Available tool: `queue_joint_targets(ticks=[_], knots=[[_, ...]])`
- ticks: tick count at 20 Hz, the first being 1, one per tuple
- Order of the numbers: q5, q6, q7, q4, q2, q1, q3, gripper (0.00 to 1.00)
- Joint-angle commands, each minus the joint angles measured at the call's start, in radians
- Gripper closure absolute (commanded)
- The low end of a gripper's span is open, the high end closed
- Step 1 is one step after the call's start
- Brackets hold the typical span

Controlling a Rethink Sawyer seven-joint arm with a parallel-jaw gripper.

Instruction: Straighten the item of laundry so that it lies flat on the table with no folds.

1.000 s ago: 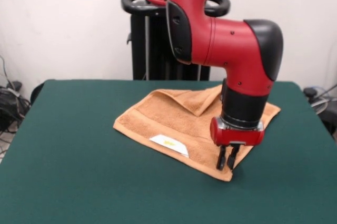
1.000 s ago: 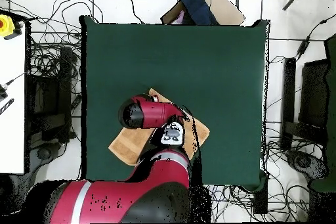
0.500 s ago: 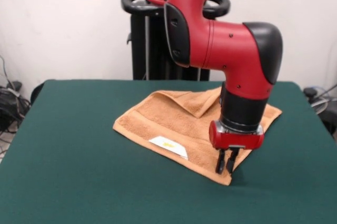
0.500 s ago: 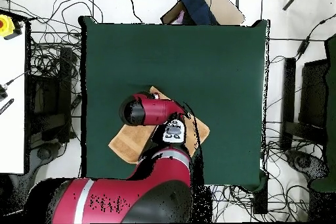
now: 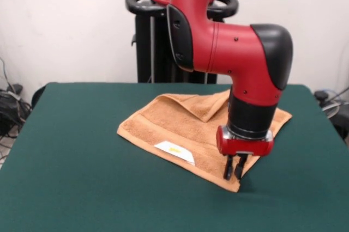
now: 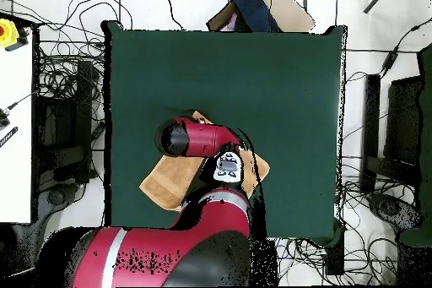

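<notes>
In the front view the broad dark green felt-covered worktop (image 5: 82,177) spreads bare on its left side. Near the middle lies the small orange-tan terry hand towel (image 5: 174,126), set cornerwise like a diamond, not fully flat: its far corner is folded over onto itself, making a raised triangular flap just behind the arm. A small white rectangular tag with a yellow mark (image 5: 175,151) lies on the towel close to its near-left edge. Woven border bands run along that same edge.

Further right, the red and black robot arm (image 5: 240,52) bends down over the towel's right half, and its black-fingered end effector (image 5: 234,168) points straight down at the towel's near corner, tips at or just above the cloth. The two fingers stand close together with only a narrow gap between them; whether cloth is pinched between them cannot be told.

From overhead, the towel (image 6: 164,185) shows mostly left of the arm (image 6: 198,139), which covers its middle, towards the worktop (image 6: 278,90) edge nearest the robot's base.
</notes>
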Motion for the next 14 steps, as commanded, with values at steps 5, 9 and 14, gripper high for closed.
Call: queue_joint_targets(ticks=[5,9,14], knots=[[0.203,-0.08,0.3,-0.166,0.106,0.073,0.116,1.0],[0.26,-0.06,0.314,-0.217,0.128,0.135,0.044,1.0],[0.288,-0.008,0.306,-0.254,0.145,0.206,-0.083,1.0]])
